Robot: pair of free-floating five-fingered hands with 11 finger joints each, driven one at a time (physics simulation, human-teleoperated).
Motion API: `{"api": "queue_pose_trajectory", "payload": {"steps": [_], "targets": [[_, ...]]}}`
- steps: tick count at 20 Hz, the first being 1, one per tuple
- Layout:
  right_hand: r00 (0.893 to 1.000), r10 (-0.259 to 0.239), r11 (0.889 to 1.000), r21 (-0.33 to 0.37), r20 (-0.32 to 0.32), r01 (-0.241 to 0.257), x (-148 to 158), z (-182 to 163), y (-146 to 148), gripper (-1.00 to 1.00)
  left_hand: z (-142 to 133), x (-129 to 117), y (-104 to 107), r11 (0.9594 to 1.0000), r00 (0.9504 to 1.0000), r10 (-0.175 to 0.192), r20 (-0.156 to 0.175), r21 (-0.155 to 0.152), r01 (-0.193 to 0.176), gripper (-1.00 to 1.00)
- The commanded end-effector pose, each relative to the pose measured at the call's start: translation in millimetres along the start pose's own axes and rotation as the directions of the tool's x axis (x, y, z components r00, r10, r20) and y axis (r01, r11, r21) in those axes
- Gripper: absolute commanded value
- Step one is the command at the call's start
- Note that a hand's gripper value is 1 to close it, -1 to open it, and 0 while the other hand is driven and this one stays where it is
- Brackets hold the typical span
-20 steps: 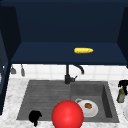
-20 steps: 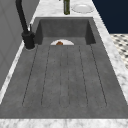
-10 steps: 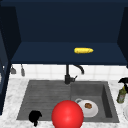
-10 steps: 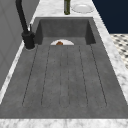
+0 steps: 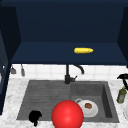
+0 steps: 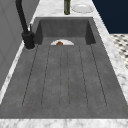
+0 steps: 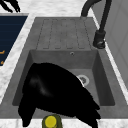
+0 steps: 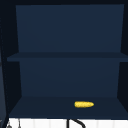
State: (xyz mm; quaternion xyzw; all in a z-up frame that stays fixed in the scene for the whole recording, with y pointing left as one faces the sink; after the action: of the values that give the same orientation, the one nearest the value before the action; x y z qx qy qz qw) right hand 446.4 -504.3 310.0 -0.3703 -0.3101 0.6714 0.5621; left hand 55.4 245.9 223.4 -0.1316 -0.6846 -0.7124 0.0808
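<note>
Right hand (image 5: 123,77) hovers over the green bottle (image 5: 121,95) on the tabletop (image 5: 10,100) right of the sink (image 5: 45,92), fingers relaxed, spread downward, gripping nothing. Left hand (image 5: 35,117) hangs at the sink's front left edge; its fingers cannot be made out. Between them sit a red ball (image 5: 67,115) and a white plate (image 5: 90,110) holding brown food. A black faucet (image 5: 68,75) stands behind, corn (image 5: 83,50) on the cabinet shelf (image 5: 45,55). No legible writing.

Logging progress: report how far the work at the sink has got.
Done: nothing visibly; the green bottle with a yellow cap stands on the counter. In hand: the right hand hovers over it, fingers open, not gripping. Remaining: any grasp. The left hand hangs by the grey sink, front edge.
</note>
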Motion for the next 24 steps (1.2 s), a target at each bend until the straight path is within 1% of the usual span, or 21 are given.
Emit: {"api": "queue_pose_trajectory", "payload": {"steps": [1,4,7,11,16,18,21,24], "targets": [[0.999,0.043,0.998,0.037,0.023,-0.043,15.6,5.6,-13.9,-1.00,0.0,0.0,0.0,1.0000,1.0000,0.000,0.000,0.000,0.000,0.00],[0.999,0.039,0.999,0.019,0.012,-0.039,27.6,8.4,-20.0,-1.00,0.0,0.0,0.0,1.0000,1.0000,0.000,0.000,0.000,0.000,0.00],[1.000,0.012,1.000,0.001,-0.001,-0.012,40.6,10.1,-20.0,-1.00,0.0,0.0,0.0,1.0000,1.0000,0.000,0.000,0.000,0.000,0.00],[1.000,0.020,1.000,-0.004,0.010,-0.020,61.1,12.5,-21.1,-1.00,0.0,0.0,0.0,1.0000,1.0000,0.000,0.000,0.000,0.000,0.00],[1.000,0.014,1.000,-0.003,0.009,-0.014,89.7,9.7,-20.1,-1.00,0.0,0.0,0.0,1.0000,1.0000,0.000,0.000,0.000,0.000,0.00],[1.000,0.009,1.000,-0.005,0.012,-0.009,104.1,3.8,-14.6,-1.00,0.0,0.0,0.0,1.0000,1.0000,0.000,0.000,0.000,0.000,0.00],[1.000,0.023,1.000,-0.011,0.008,-0.023,126.0,-5.3,-5.4,-1.00,0.0,0.0,0.0,1.0000,1.0000,0.000,0.000,0.000,0.000,0.00],[1.000,0.027,0.997,-0.075,0.001,-0.027,147.2,-1.9,9.8,-1.00,0.0,0.0,0.0,1.0000,1.0000,0.000,0.000,0.000,0.000,0.00]]}}
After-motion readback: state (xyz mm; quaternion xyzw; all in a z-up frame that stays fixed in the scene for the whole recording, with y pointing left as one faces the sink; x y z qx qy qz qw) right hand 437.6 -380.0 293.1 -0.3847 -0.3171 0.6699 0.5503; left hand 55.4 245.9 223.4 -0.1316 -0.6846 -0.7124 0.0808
